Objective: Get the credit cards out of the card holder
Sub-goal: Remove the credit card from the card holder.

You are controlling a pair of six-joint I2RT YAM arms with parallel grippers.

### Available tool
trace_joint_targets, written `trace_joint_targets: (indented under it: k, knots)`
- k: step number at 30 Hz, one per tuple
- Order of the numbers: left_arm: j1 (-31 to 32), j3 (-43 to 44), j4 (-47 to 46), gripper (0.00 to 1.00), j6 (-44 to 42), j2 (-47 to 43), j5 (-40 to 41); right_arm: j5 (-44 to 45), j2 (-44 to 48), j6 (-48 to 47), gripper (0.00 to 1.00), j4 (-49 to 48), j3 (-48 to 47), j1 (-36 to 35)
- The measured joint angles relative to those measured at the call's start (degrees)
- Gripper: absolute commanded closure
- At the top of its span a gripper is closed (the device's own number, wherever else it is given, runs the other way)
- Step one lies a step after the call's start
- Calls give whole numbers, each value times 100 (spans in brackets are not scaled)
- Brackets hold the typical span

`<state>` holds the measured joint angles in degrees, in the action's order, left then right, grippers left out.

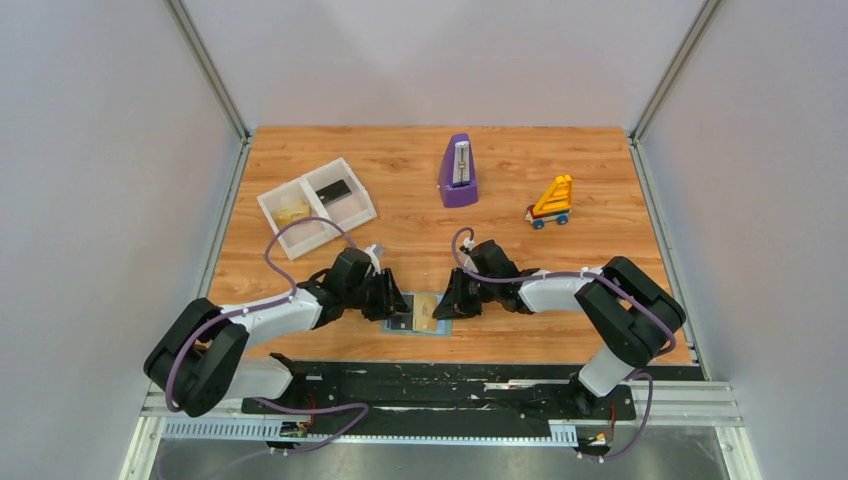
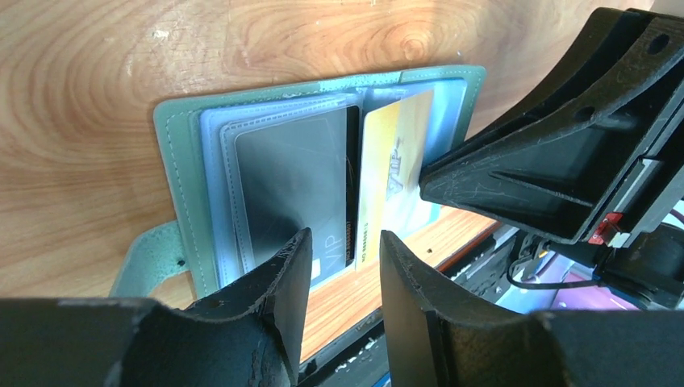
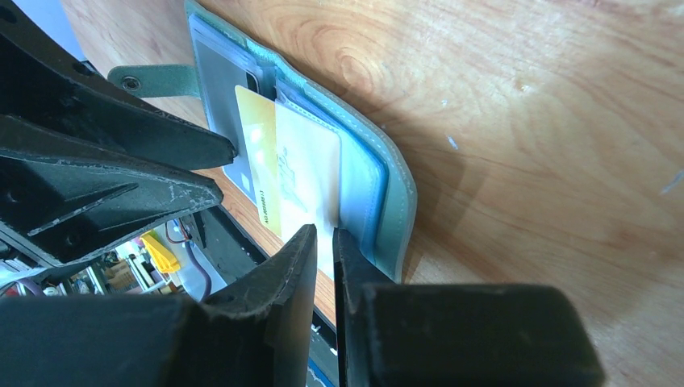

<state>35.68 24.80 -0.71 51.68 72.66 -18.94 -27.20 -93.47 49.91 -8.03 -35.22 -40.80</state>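
The card holder (image 2: 176,153) lies open mid-frame in the left wrist view. The left gripper (image 2: 345,242) is spread before the yellow card; it should close on its free edge only. The right gripper (image 3: 324,234) is nearly pressed together beside the yellow card (image 3: 258,153); whether it pinches anything, I cannot tell

Card holder (image 1: 418,313) lying open at near edge of table (image 1: 600,160), between left gripper (image 1: 395,300) and right gripper (image 1: 450,298). One card (image 2: 282,185) sitting in left page, other card (image 2: 395,177) in right. Tray (image 1: 315,205) sitting far left; metronome (image 1: 458,172) standing behind centre; toy (image 1: 551,203) sitting right of it.
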Motion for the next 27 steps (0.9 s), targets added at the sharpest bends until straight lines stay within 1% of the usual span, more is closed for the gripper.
trace_joint_targets:
  k: [15,27]
  knots:
    - [0,273,-321,56,-127,522,-85,-7,0,-2,85,-79,39,0]
    - [0,260,-855,61,-74,793,-393,-15,0,0,85,-114,59,0]
